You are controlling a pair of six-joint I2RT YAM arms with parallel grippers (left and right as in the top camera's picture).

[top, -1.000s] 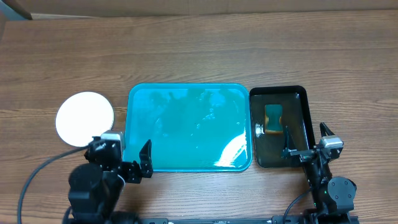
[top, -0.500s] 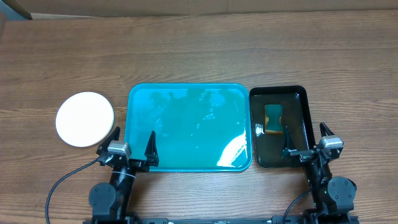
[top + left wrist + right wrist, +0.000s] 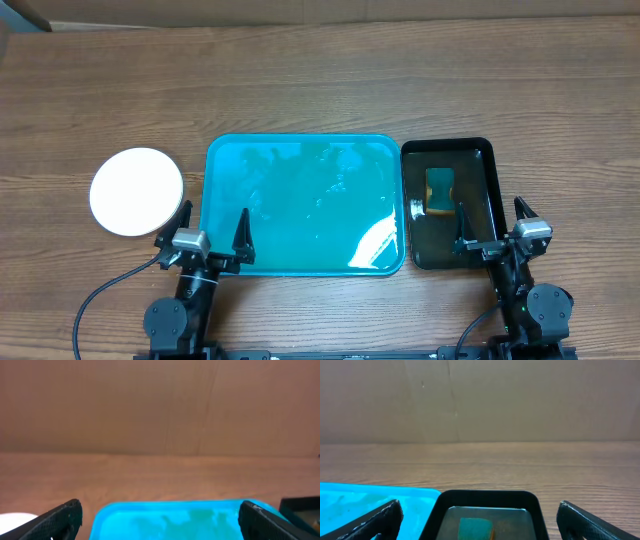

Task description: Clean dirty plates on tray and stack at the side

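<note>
A white plate (image 3: 137, 191) lies on the table left of the teal-blue tray (image 3: 303, 203); I cannot tell whether other plates lie under it. The tray holds no plates and shows wet streaks. It also shows in the left wrist view (image 3: 170, 520) and at the left edge of the right wrist view (image 3: 365, 505). My left gripper (image 3: 209, 235) is open and empty at the tray's front left corner. My right gripper (image 3: 492, 230) is open and empty at the front of the black tray.
A smaller black tray (image 3: 482, 160) stands right of the teal tray, with liquid and a teal-and-yellow sponge (image 3: 439, 190) in it. The sponge also shows in the right wrist view (image 3: 476, 528). A brown cardboard wall (image 3: 160, 405) stands behind the table.
One second ago my left arm was turned and lower left of the tray. It has since swung back to its resting pose at the tray's front left corner. The right arm has not moved.
</note>
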